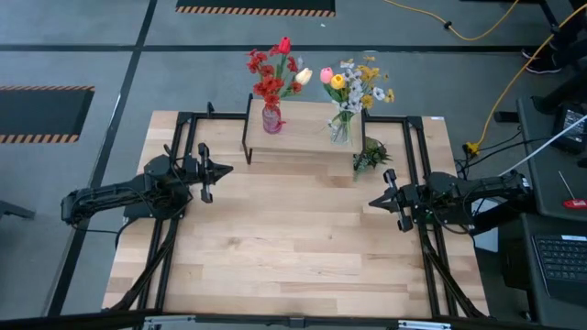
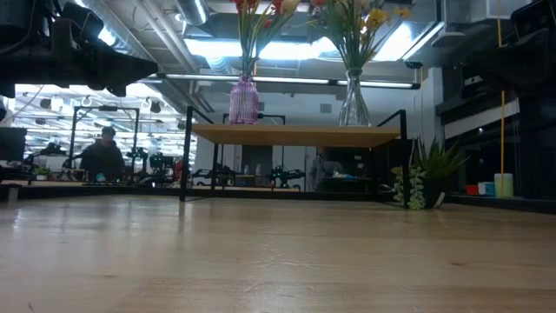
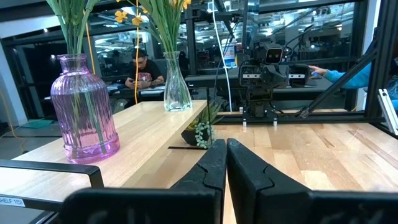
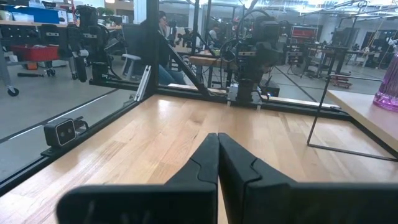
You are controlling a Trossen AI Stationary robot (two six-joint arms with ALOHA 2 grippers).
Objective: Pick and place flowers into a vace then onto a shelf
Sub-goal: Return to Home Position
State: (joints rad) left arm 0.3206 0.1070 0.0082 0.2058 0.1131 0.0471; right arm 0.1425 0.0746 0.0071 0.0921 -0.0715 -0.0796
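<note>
The shelf (image 1: 298, 128) stands at the table's far middle on thin black legs. On its left end a pink ribbed vase (image 1: 271, 118) holds red flowers (image 1: 271, 69). On its right end a clear vase (image 1: 341, 128) holds pink, yellow and white flowers (image 1: 353, 82). Both vases show in the low view, pink (image 2: 244, 100) and clear (image 2: 354, 103), and in the left wrist view, pink (image 3: 84, 112) and clear (image 3: 176, 87). My left gripper (image 1: 227, 170) is shut at the table's left side, my right gripper (image 1: 372, 201) shut at its right side, both level above the wood.
A small potted green plant (image 1: 370, 154) sits on the table by the shelf's right legs. Black frame rails (image 1: 174, 229) run along both sides of the table. People sit in the room beyond the table. Bare wood (image 1: 293, 238) lies between the arms.
</note>
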